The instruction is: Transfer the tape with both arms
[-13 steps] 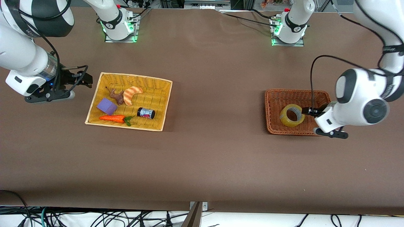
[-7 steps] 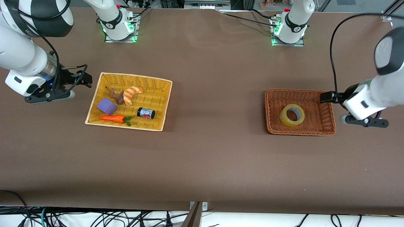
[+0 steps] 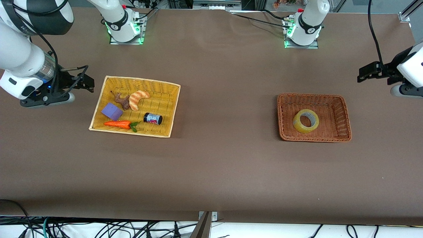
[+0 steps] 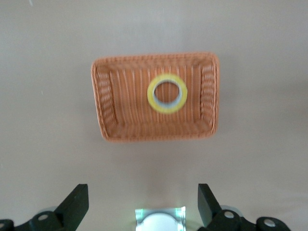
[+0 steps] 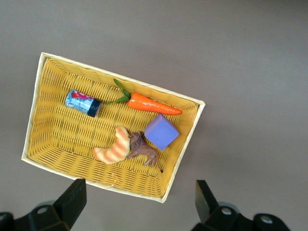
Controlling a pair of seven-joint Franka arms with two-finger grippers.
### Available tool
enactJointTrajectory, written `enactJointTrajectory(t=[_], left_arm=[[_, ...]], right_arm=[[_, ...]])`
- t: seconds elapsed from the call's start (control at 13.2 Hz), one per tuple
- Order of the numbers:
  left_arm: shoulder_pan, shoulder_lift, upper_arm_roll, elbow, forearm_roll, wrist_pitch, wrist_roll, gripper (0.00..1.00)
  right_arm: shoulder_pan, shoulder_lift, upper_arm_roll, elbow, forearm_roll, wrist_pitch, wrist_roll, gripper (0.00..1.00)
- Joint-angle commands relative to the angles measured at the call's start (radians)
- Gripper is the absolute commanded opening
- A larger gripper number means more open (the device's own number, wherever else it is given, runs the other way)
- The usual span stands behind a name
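The tape, a yellowish translucent ring, lies flat in the brown wicker basket. It also shows in the left wrist view, inside the same basket. My left gripper is open and empty, up in the air over bare table off the basket's corner toward the left arm's end; its jaws stand wide apart in its wrist view. My right gripper is open and empty, over the table beside the yellow basket; it shows in its wrist view.
The yellow basket holds a carrot, a purple block, a croissant, a brown toy animal and a small blue can. Arm bases stand along the table's farthest edge.
My left gripper has drawn away from the tape, up and toward the left arm's end of the table. The tape stays in the brown basket. The right gripper has shifted slightly.
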State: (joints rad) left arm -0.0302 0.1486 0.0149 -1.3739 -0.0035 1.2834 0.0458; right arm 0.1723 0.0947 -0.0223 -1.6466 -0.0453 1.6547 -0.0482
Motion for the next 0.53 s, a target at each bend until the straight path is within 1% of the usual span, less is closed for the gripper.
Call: enactJointTrajectory(t=[0.0,0.23,0.45], left_arm=[[0.010,0.038,0.007,-0.037,-0.007,-0.010,-0.012,1.00],[0.027,0.045,0.007,-0.022,-0.020,-0.001,-0.011,1.00],[0.026,0.048,0.002,-0.022,-0.026,0.046,-0.011,1.00]], right_arm=[[-0.007,-0.004,0.002,0.010,0.013,-0.010,-0.022,1.00],[-0.005,0.003,0.002,0.008,0.013,-0.015,-0.021,1.00],[-0.007,0.005,0.002,0.008,0.013,-0.015,-0.021,1.00]])
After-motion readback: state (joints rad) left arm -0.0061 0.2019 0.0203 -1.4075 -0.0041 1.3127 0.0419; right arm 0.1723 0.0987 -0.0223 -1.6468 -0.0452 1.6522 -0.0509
